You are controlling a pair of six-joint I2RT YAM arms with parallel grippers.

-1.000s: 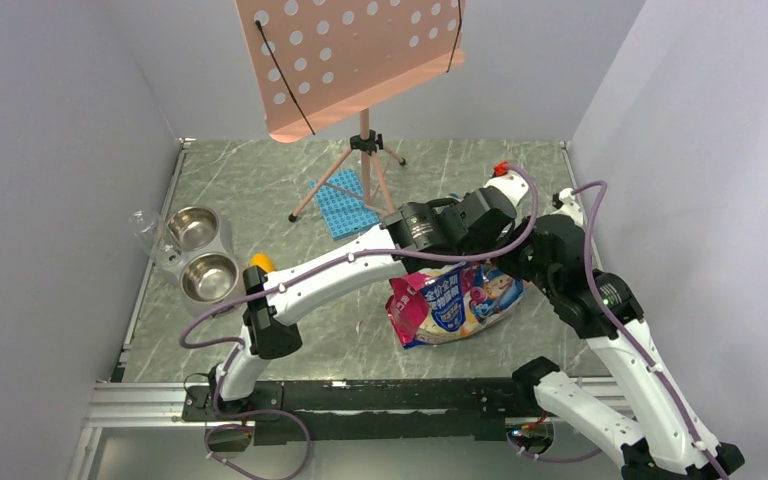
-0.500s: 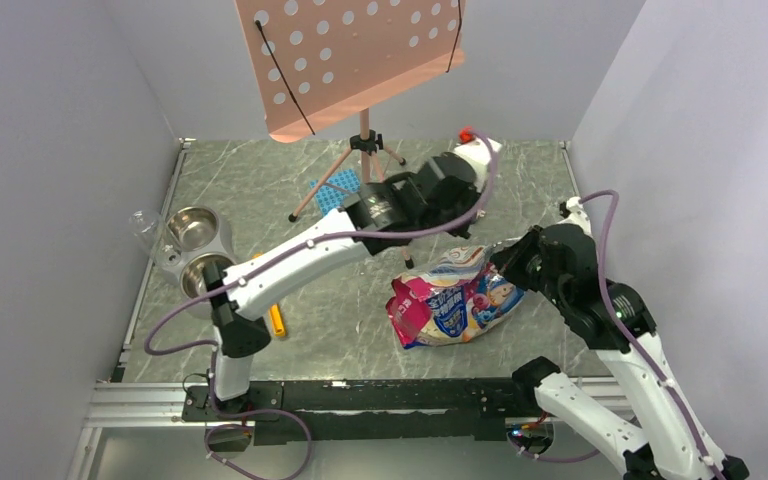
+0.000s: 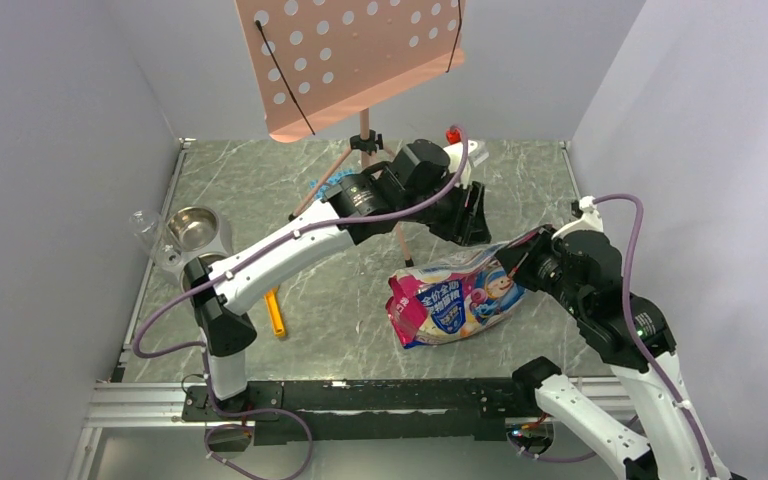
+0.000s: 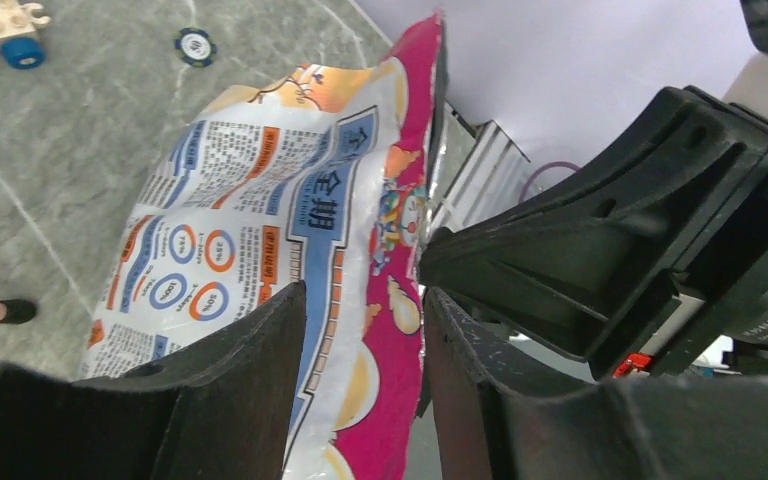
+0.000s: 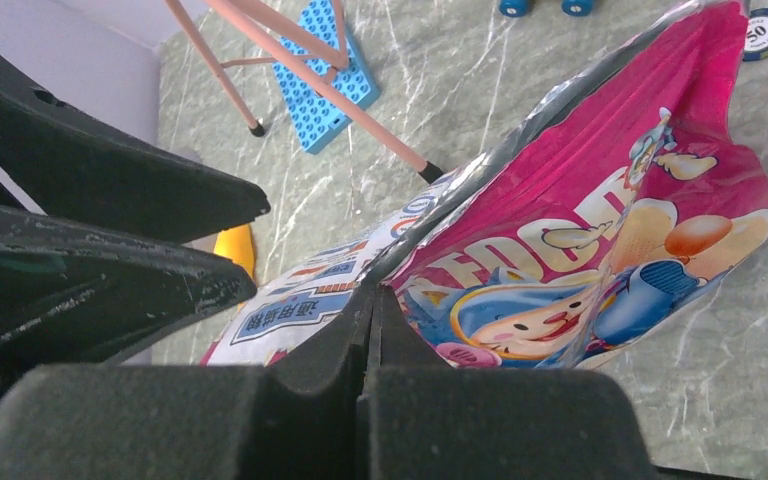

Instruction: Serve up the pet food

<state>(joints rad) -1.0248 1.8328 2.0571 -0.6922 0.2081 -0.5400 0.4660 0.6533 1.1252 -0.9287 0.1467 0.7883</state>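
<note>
The foil bag [image 4: 260, 200] carries "全期" in white on a blue panel, beside small percentage rings; its pink face shows letters beginning "FO". A chip [image 5: 766, 28] reads "50". A motor housing [image 4: 765, 295] reads "DAMIAO".

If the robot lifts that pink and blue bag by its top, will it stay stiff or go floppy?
Probably floppy: the bag is thin crinkled foil, and it bends where the right gripper pinches its edge. It looks shiny, so it may slip. Its plump bottom suggests some weight, so it would likely hang down.
</note>
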